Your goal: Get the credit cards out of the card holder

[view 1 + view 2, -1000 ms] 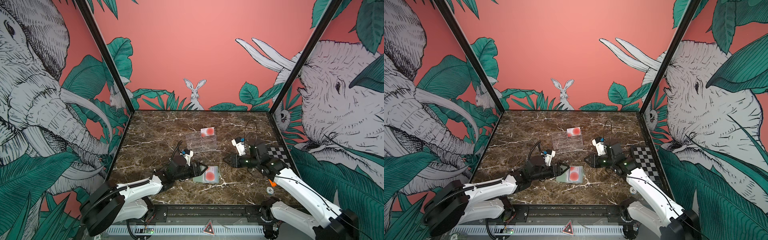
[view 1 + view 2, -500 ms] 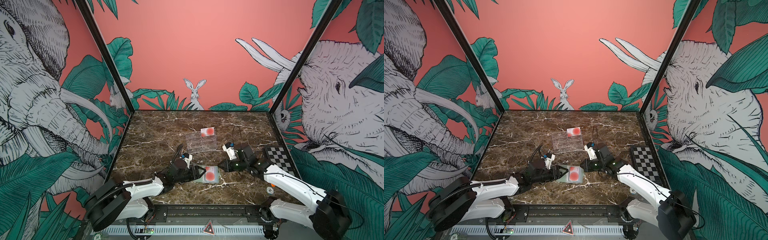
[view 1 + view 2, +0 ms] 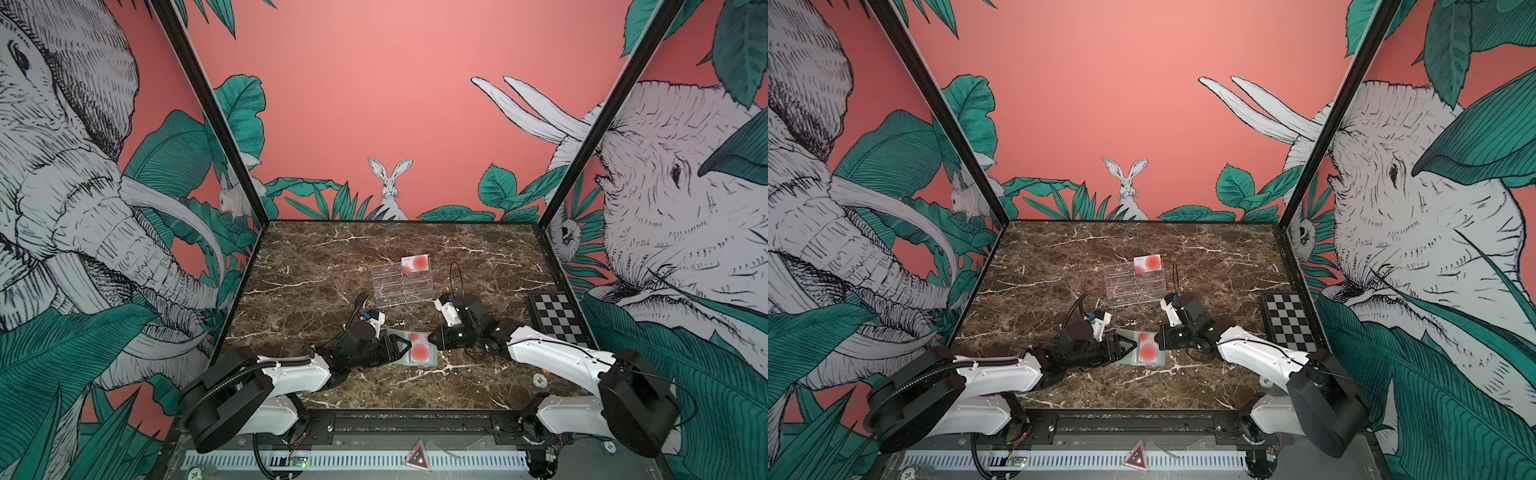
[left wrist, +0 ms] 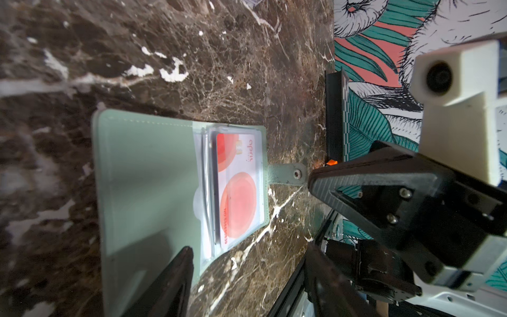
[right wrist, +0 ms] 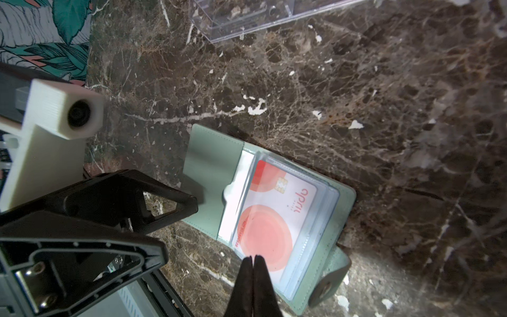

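The pale green card holder [image 4: 148,178] lies open on the marble near the front, also in both top views [image 3: 432,360] [image 3: 1125,360]. A white credit card [image 5: 274,219] with red circles sits in its clear sleeve [image 4: 238,189]. My left gripper [image 4: 252,282] is open; one finger [image 5: 164,200] hovers over the holder's bare flap, the other is off its edge. My right gripper [image 5: 253,263] is shut, its tips over the card's near edge. Both grippers [image 3: 400,347] [image 3: 434,343] meet at the holder.
A clear acrylic stand [image 3: 401,286] behind the holder carries another card [image 3: 417,263] at its back. A checkered board [image 3: 557,318] lies at the right edge. A round chip [image 3: 539,379] sits by the right arm.
My right gripper has come left to the holder and shut its jaws. My left gripper has come down toward the holder's flap with its jaws a little narrower.
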`<state>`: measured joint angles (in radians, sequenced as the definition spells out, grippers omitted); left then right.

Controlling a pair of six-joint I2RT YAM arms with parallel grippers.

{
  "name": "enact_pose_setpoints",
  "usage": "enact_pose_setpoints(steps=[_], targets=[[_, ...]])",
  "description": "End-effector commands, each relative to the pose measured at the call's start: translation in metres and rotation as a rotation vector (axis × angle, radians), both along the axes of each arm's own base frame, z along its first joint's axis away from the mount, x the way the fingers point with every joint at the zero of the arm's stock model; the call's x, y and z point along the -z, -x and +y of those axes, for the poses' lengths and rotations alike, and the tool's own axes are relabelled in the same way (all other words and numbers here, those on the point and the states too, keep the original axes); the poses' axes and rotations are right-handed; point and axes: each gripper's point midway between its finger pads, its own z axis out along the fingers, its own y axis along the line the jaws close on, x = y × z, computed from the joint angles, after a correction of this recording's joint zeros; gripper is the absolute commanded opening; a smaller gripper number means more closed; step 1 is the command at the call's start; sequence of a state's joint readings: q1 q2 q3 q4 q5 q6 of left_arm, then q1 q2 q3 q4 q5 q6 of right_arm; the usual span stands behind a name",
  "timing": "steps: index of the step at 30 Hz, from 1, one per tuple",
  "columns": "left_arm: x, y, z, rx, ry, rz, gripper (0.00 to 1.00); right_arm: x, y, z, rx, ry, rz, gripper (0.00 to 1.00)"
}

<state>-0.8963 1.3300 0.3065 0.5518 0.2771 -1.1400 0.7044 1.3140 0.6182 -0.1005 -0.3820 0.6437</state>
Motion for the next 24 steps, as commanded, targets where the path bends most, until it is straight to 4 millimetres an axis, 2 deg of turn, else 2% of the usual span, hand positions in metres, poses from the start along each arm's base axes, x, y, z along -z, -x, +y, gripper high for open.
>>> enact_pose_setpoints(steps=[1,10,20,24], targets=[[-0.001,0.0,-0.005,0.0,0.036,-0.001,0.65,0.011,-0.003,-0.001,0.021,0.007,-0.014,0.01],[0.01,0.0,-0.007,0.0,0.04,0.0,0.6,0.039,0.006,-0.007,0.037,0.018,0.031,0.0],[0.019,-0.001,-0.012,-0.005,0.085,-0.006,0.55,0.04,0.008,-0.006,0.044,-0.006,0.027,0.0],[0.023,-0.001,-0.014,-0.006,0.094,-0.005,0.51,0.033,0.007,-0.007,0.048,-0.01,0.01,0.0]])
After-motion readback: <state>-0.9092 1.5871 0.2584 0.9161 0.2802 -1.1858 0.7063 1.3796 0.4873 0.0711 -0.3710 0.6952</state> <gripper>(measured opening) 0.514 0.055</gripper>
